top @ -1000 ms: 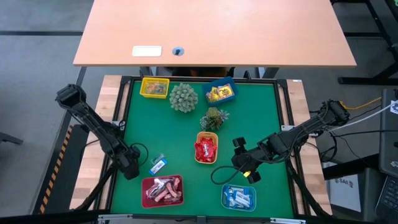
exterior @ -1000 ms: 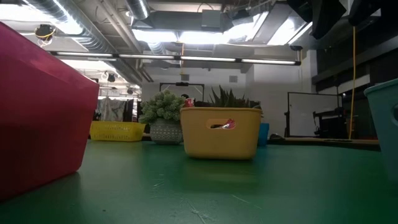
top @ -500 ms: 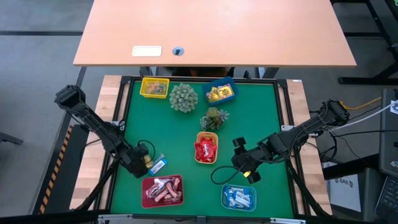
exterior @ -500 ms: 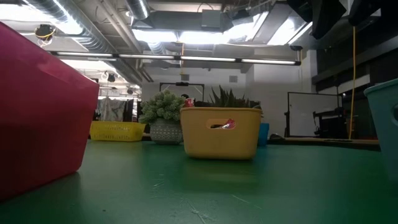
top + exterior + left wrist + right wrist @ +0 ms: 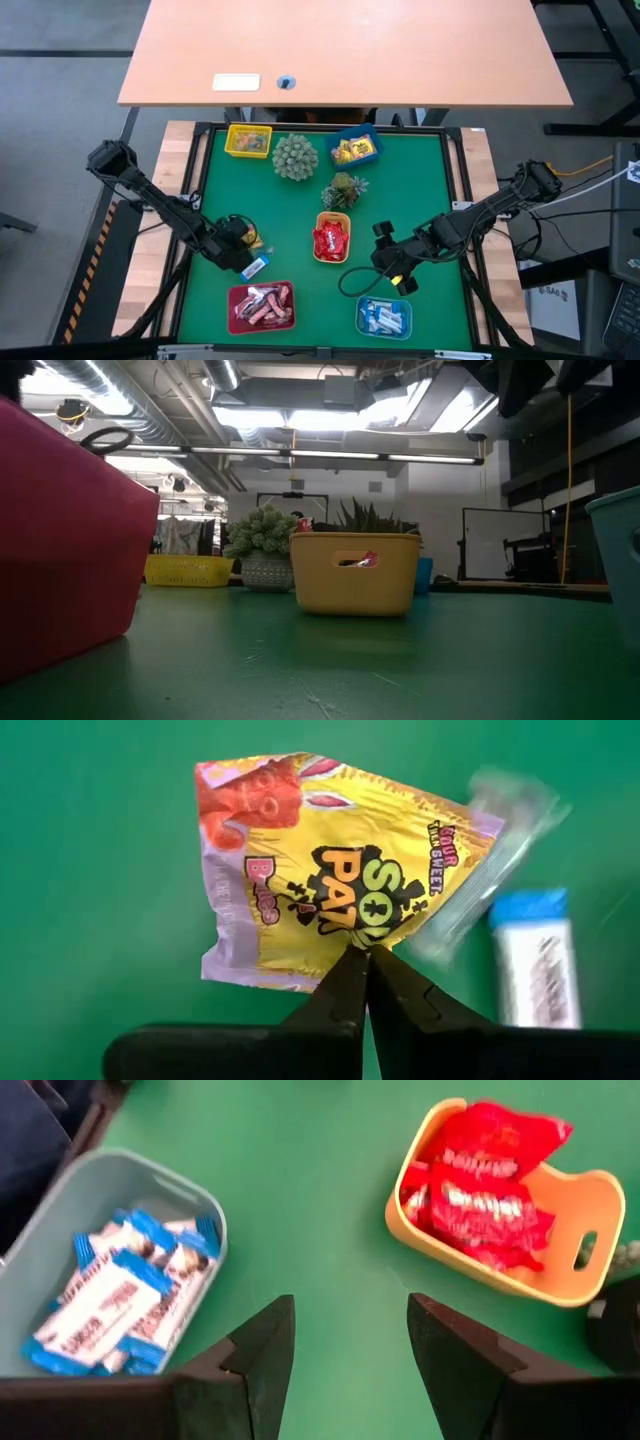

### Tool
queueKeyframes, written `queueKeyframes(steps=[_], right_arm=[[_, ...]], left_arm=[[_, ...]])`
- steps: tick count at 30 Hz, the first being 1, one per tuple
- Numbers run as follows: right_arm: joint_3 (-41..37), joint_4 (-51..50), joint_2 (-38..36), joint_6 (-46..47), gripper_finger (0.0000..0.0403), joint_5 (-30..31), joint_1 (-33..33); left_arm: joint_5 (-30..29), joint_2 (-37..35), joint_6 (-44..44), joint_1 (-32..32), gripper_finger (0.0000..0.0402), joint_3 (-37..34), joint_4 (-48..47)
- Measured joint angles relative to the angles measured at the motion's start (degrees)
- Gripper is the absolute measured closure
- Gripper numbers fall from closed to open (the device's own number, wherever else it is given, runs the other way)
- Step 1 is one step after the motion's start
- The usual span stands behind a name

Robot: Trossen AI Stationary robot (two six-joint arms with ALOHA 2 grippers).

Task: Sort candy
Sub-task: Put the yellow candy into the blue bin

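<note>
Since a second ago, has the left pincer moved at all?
Yes. In the high view the left pincer has moved inward from the mat's left edge, toward the orange tray, and now pinches a yellow candy.

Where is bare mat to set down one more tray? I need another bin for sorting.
Free: the right side of the green mat, beside the blue tray; also the left strip below the yellow tray. Crowded: the centre column around the orange tray and plants.
</note>
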Motion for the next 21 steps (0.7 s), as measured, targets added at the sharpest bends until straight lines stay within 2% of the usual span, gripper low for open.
queueKeyframes(steps=[4, 6, 15, 18, 21], right_arm=[[0.0, 4.5, 0.0, 0.0, 0.0207, 0.2, 0.0], [0.0, 6.9, 0.0, -0.1, 0.0207, 2.3, 0.0], [0.0, 15.6, 0.2, -4.1, 0.0207, 23.7, -1.0], [0.0, 19.8, 0.5, -4.5, 0.0207, 24.7, -3.8], [0.1, 26.3, 1.3, -4.4, 0.0207, 20.8, -7.5]], left_arm=[[-2.4, 0.0, 4.6, 3.2, 0.0401, 0.0, 4.5], [-3.8, 0.0, 8.0, 5.0, 0.0401, 0.0, 8.6], [-6.4, -0.1, 25.9, 13.2, 0.0401, 0.2, 28.0], [-7.0, -0.2, 31.2, 15.5, 0.0401, 0.2, 34.9], [-9.5, -0.2, 36.5, 17.0, 0.0401, 0.3, 41.7]])
